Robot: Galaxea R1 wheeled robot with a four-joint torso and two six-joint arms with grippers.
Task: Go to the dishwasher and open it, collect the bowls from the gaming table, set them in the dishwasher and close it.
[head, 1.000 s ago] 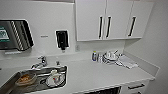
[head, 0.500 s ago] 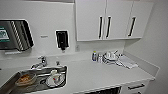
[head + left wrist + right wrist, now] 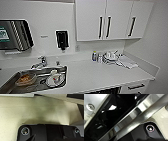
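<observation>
From the head view, a smooth white counter (image 3: 100,75) carries a steel sink (image 3: 10,82) holding two dishes, one brownish, one pale. Three flat white cupboard doors (image 3: 90,20) hang above, each with a black bar handle. The dishwasher (image 3: 134,121) fills the right wrist view: a brushed steel edge against a dark interior. I cannot tell how either gripper's fingers stand.

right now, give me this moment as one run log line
place: kitchen counter | sink: dishes inside | dishwasher: steel edge close by right wrist, dark gap beside it | bowls: not collected | grippers: cannot tell
</observation>
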